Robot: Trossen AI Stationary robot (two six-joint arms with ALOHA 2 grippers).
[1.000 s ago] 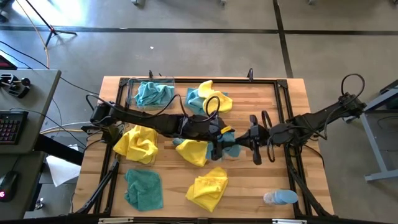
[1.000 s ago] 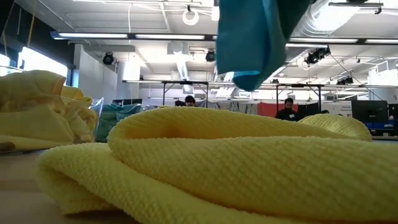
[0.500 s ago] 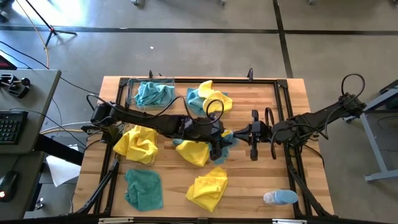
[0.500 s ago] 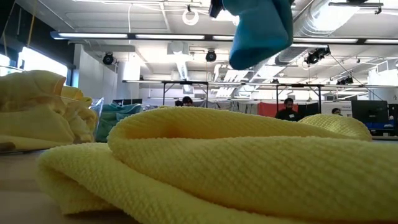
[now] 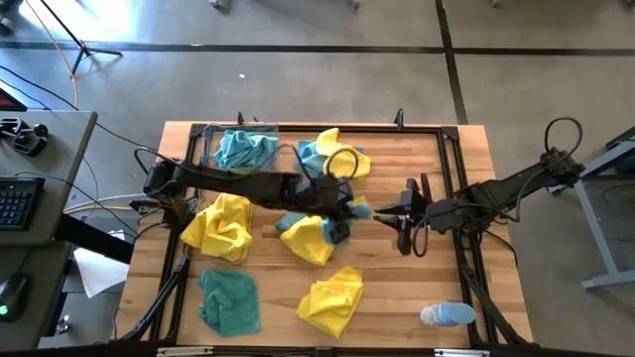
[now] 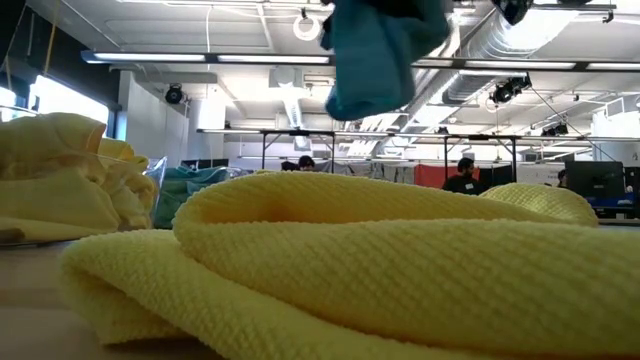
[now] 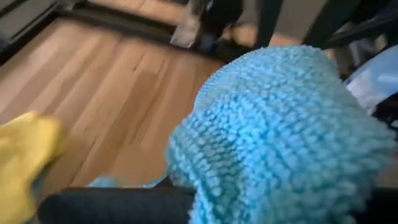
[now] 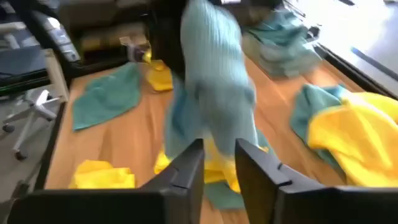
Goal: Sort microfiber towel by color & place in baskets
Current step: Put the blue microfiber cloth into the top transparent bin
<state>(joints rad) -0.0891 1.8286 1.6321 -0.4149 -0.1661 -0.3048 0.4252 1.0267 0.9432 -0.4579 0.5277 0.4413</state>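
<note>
I have the left gripper over the middle of the table, its jaws clamped on a teal towel that hangs lifted off the wood; from table height that cloth dangles above the big yellow towel in front of the camera. In the left wrist view the teal pile fills the picture right at the jaws.

My right gripper sits just beside the held towel, on its right, jaws parted a little with nothing between them; its own camera shows the two fingers apart and the cloth hanging just beyond them.

On the table, one clear basket at the far left holds a teal towel. Beside it lies a teal-and-yellow heap. A yellow towel lies at the left, a yellow-and-teal pair under the left gripper, a flat teal towel and another yellow one near the front edge.
</note>
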